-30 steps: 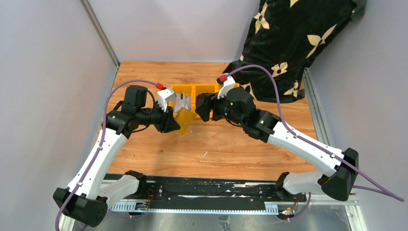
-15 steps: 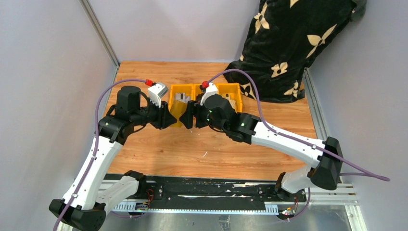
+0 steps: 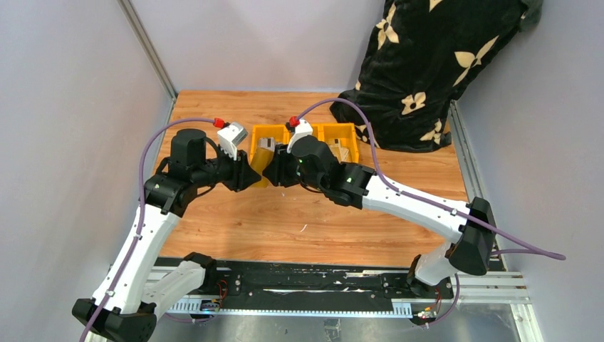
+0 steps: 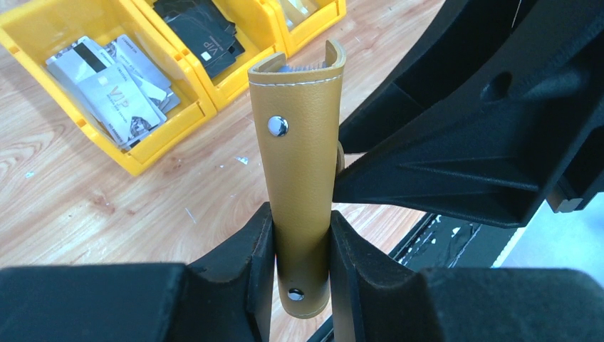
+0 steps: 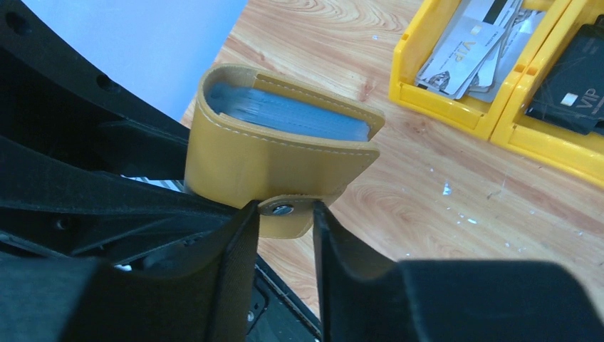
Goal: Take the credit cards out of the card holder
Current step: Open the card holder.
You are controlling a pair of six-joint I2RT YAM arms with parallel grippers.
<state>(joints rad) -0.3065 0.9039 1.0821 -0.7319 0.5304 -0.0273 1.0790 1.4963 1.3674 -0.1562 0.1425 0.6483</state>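
- L tool (image 4: 300, 221): clamped on card holder (image 4: 303, 142) near its lower end. Holder is up off counter (image 4: 78, 214), long axis running across L fingers.
- R tool (image 5: 283, 212): narrow, fingers flanking snap tab (image 5: 288, 222). Can't tell if actually pinching.
- Stack of clear plastic card sleeves sits inside, blue-grey edges showing at open end. Snap looks fastened.
- Key relation: tab faces R tool, dead between its fingers, so R arm is placed to peel it away from L.
- Yellow bins (image 4: 171, 132) on counter beyond.

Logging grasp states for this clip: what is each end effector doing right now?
Left end effector: closed on the card holder.
Right end effector: straddles its snap tab; grip cannot be told.
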